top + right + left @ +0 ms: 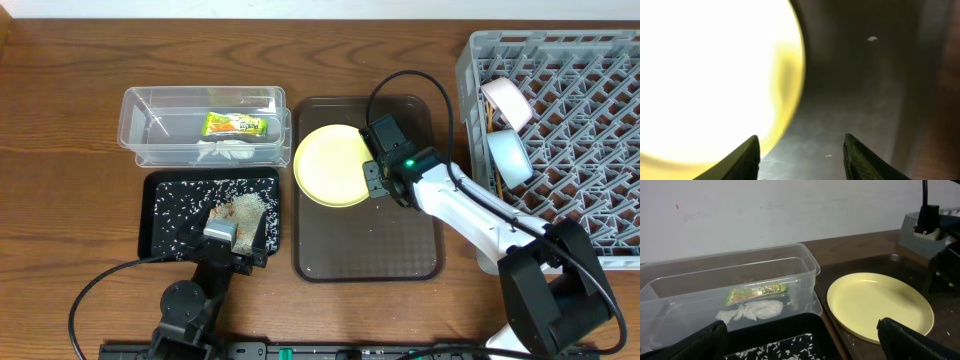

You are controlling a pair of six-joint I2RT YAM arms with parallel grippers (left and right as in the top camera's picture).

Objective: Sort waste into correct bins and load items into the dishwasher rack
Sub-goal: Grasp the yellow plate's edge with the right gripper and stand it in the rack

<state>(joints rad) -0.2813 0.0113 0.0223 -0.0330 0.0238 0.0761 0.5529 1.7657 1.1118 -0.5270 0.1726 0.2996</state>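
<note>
Overhead, we've got the plate (330,165) flat on the brown serving tray (400,250). The right gripper (372,175) sits at its rack-side rim, way nearer than the left gripper (240,250) over the black tray (170,215).

Left wrist: the plate (880,305) is off to the right, and the fingers (700,342) are spread wide, holding nothing.

Right wrist: the fingers (747,160) are apart and the plate's (710,75) rim runs into the gap from the left. Not pinched yet, we reckon.

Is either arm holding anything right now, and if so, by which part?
Nothing is held. The right tool is open at the rim of the yellow-green plate, not closed on it; the left tool is open over the black tray.
</note>
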